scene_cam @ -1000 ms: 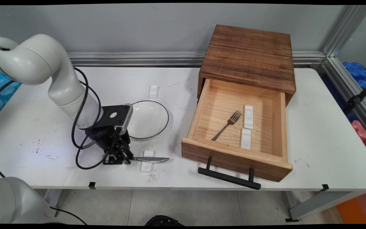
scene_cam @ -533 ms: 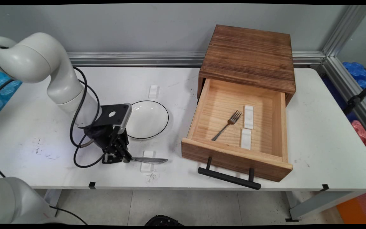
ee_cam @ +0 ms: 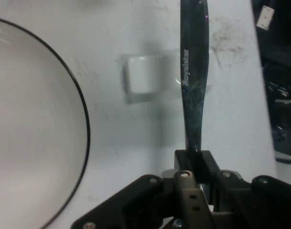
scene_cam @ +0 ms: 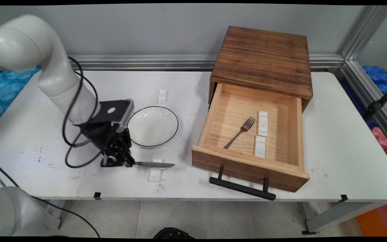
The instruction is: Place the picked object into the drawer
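Main view: tool (scene_cam: pixel 126 163) low over the near-left part of the white bench (scene_cam: pixel 29 134), fingers clenched on the handle end of a table knife (scene_cam: pixel 154 164). Knife lies roughly level, blade pointing right, raised off the bench surface; its blade passes above a small white rest block (scene_cam: pixel 155 173) that sits on the bench just below it. Whether blade and block touch, cannot tell from this view. Black cables (scene_cam: pixel 69 148) loop down from the arm to the left of the tool.

Just beyond the tool, a white plate with a thin black rim (scene_cam: pixel 153 126) lies flat on the bench. A second small white block (scene_cam: pixel 162 96) lies farther back, past the plate.

Right half of the bench: dark wooden drawer box (scene_cam: pixel 264 60), its pale wooden drawer (scene_cam: pixel 247 168) pulled out toward the near edge, black bar handle (scene_cam: pixel 242 189) in front. Inside the drawer, a fork (scene_cam: pixel 240 132) lies at a slant, tines toward the far right; two white blocks (scene_cam: pixel 262 123) lie just right of it, one behind the other.

Hand view: knife (ee_cam: pixel 194 95) runs straight up from between the fingertips (ee_cam: pixel 195 162), lettering on the blade. White block (ee_cam: pixel 141 80) sits under and left of the blade. Plate rim (ee_cam: pixel 83 129) curves down the left side.
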You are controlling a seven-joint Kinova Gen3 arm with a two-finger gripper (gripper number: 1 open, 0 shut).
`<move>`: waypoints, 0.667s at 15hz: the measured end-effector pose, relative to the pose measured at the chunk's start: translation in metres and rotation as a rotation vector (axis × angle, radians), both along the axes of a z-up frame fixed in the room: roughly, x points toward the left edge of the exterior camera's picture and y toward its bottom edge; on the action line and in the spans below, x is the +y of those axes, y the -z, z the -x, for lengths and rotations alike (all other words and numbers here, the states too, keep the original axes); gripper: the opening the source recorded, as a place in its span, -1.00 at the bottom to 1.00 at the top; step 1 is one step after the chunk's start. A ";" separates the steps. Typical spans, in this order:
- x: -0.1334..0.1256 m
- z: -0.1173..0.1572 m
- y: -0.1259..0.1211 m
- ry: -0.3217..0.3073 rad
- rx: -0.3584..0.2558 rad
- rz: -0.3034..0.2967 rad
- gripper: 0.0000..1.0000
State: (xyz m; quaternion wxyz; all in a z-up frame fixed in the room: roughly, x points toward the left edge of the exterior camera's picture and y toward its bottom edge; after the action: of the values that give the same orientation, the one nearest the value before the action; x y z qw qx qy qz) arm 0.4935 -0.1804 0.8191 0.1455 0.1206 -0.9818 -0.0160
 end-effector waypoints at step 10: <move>-0.002 -0.020 -0.096 0.005 -0.013 -0.004 -1.00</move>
State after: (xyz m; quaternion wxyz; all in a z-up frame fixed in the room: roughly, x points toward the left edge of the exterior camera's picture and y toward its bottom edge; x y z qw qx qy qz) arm 0.5138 -0.1821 0.9156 0.1390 0.1183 -0.9830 -0.0178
